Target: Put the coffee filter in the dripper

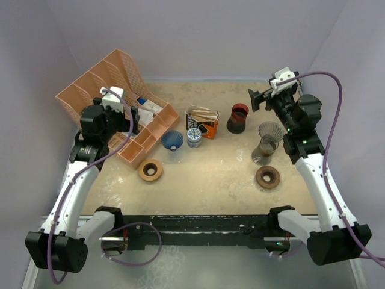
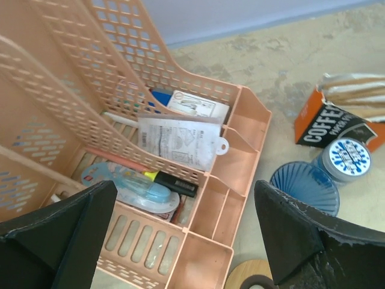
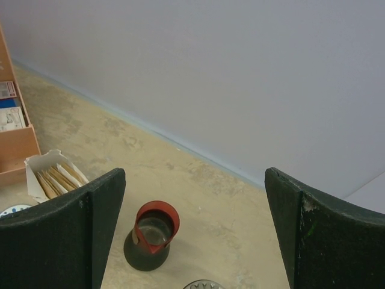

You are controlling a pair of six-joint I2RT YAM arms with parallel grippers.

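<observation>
The coffee filters [image 1: 201, 112] stand as brown papers in an open orange box [image 1: 203, 123] mid-table; the left wrist view shows the box [image 2: 335, 123] at its right edge. A blue ribbed dripper [image 1: 172, 139] sits just left of the box, also seen as a blue dripper [image 2: 304, 186]. A clear glass dripper [image 1: 270, 131] rests on a stand at the right. My left gripper [image 1: 128, 122] hangs open over the peach organizer, empty [image 2: 186, 188]. My right gripper [image 1: 258, 100] is open and empty [image 3: 194, 174], raised behind the dark carafe.
A peach desk organizer [image 1: 99, 84] with pens and papers fills the back left. A dark carafe with a red rim [image 1: 237, 118] stands beside the box. A blue-white tin [image 1: 194, 137] and two wooden rings [image 1: 150, 170] [image 1: 267, 177] lie nearer the front.
</observation>
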